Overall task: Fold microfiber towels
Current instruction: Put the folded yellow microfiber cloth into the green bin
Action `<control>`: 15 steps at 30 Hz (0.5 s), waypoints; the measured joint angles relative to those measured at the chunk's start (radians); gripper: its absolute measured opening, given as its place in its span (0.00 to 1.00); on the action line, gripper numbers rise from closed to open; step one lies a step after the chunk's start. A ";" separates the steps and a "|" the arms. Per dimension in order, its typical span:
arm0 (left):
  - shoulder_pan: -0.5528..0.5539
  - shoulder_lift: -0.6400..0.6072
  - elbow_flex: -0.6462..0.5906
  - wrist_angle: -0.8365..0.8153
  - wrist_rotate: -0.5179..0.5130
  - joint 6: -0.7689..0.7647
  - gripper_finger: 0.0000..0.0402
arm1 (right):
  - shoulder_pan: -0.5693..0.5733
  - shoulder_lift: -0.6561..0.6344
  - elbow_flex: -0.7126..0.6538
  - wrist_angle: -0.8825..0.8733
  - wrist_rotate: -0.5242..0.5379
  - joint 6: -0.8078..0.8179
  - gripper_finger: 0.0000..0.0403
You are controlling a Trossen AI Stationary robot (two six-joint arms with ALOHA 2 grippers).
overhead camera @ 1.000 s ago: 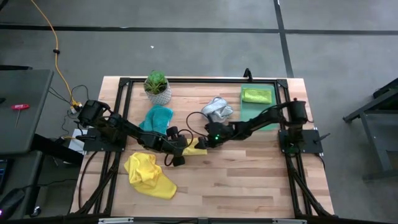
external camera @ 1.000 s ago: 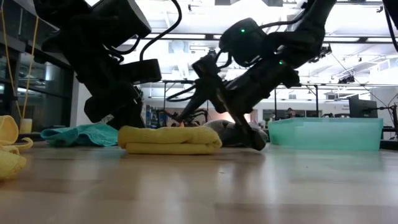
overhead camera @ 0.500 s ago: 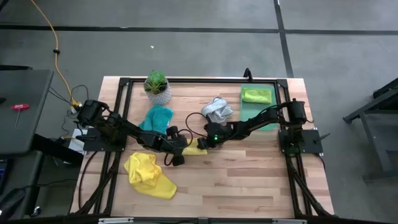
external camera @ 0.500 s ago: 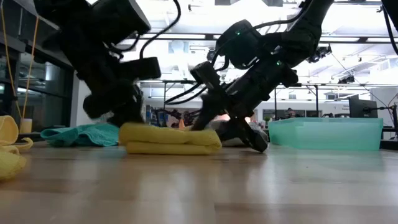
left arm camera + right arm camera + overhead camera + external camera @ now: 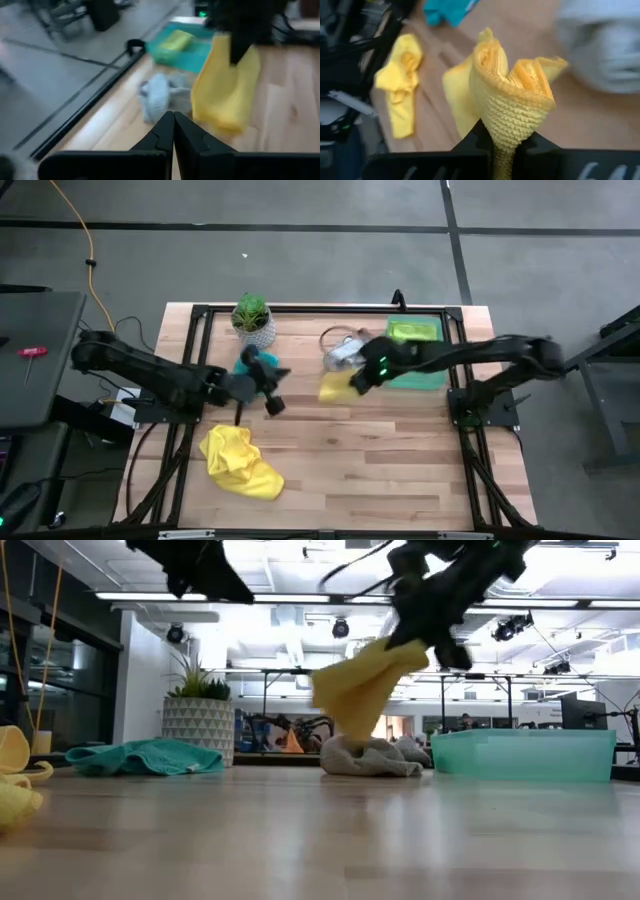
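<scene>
A: Where is the right gripper point(image 5: 352, 381), and what are its fingers doing?

B: It is lifted above the tabletop point(image 5: 400, 460), right of centre, with its fingers pressed together on a folded yellow towel point(image 5: 336, 387). The right wrist view shows the cloth bunched up between the dark fingers, and in the low view it hangs clear of the wood.

A: And the left gripper point(image 5: 270, 387)?

B: Its fingers are pressed together with nothing between them; the left wrist view shows the two tips meeting. It is raised over the tabletop just in front of the teal towel point(image 5: 140, 756), well apart from the yellow one.

A: What lies close to the held cloth?

B: The grey-white towel point(image 5: 345, 352) sits crumpled on the tabletop just behind it. To the right of that is the green tray point(image 5: 425, 370), with the lime green towel point(image 5: 413, 332) lying folded in its far end.

A: The other cloths?

B: The teal towel lies crumpled near the potted plant point(image 5: 252, 319) at the back left. A second yellow towel point(image 5: 238, 461) lies rumpled at the front left, well apart from both grippers.
</scene>
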 joint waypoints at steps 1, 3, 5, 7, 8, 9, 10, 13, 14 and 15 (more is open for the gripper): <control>0.005 -0.025 -0.004 -0.019 -0.017 -0.020 0.00 | -0.021 -0.052 0.000 -0.064 0.013 -0.021 0.01; 0.019 -0.049 0.000 -0.004 -0.025 -0.056 0.00 | -0.071 -0.150 0.000 -0.179 0.024 -0.058 0.01; 0.028 -0.070 -0.003 -0.019 -0.023 -0.080 0.00 | -0.124 -0.225 0.000 -0.303 0.046 -0.095 0.01; 0.031 -0.071 -0.001 -0.013 -0.022 -0.095 0.00 | -0.188 -0.291 0.000 -0.391 0.055 -0.133 0.01; 0.033 -0.071 -0.002 -0.018 -0.021 -0.099 0.00 | -0.219 -0.319 0.000 -0.420 0.054 -0.153 0.01; 0.034 -0.070 -0.002 -0.018 -0.017 -0.101 0.00 | -0.251 -0.345 0.000 -0.441 0.051 -0.175 0.01; 0.034 -0.068 -0.002 -0.016 -0.014 -0.103 0.00 | -0.285 -0.367 0.000 -0.461 0.048 -0.197 0.01; 0.034 -0.052 -0.003 -0.022 0.009 -0.103 0.00 | -0.384 -0.412 0.000 -0.499 0.003 -0.268 0.00; 0.034 -0.048 -0.004 -0.022 0.016 -0.103 0.00 | -0.416 -0.419 0.000 -0.510 -0.012 -0.289 0.00; 0.034 -0.043 -0.002 -0.013 0.022 -0.104 0.00 | -0.445 -0.422 0.000 -0.521 -0.026 -0.310 0.00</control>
